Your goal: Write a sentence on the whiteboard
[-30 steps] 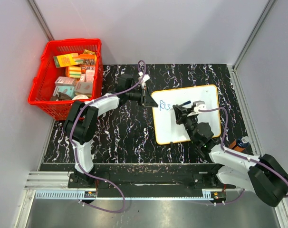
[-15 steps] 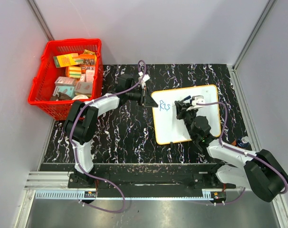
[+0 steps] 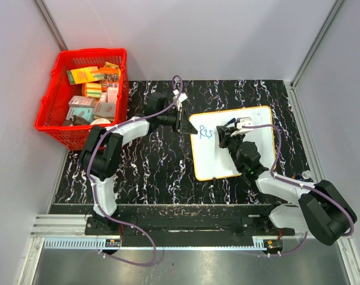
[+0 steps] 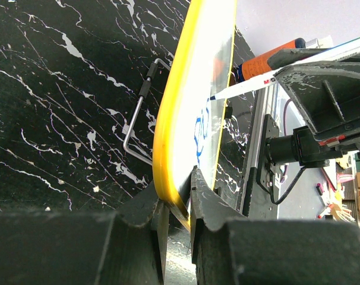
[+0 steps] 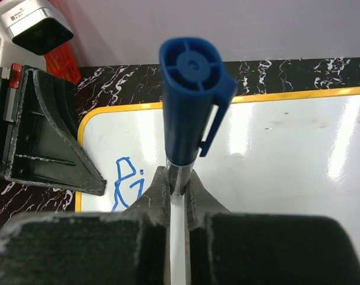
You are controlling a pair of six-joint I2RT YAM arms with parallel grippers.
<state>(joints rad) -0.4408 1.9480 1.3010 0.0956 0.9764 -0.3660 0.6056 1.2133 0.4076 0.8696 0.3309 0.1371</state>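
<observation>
The whiteboard [image 3: 212, 161], white with an orange-yellow rim, lies right of the table's centre. My left gripper [image 3: 183, 122] is shut on its far-left corner; in the left wrist view the jaws of the left gripper [image 4: 179, 205] clamp the yellow rim [image 4: 168, 119]. My right gripper [image 3: 225, 136] hovers over the board's upper middle, shut on a blue-capped marker [image 5: 190, 89] that stands upright between the right gripper's [image 5: 178, 184] fingers. The marker tip [image 4: 213, 97] touches the board. The sentence [image 3: 205, 133] is a few blue letters near the left edge, also visible as blue letters [image 5: 124, 183] beside the fingers.
A red basket [image 3: 49, 111] holding several boxes stands at the far left. An orange and blue object [image 3: 301, 177] lies at the table's right edge. A bent wire stand [image 4: 138, 113] shows under the board. Grey walls close in both sides.
My right gripper with the marker has shifted slightly toward the far side of the board. The left gripper and the board have stayed in place.
</observation>
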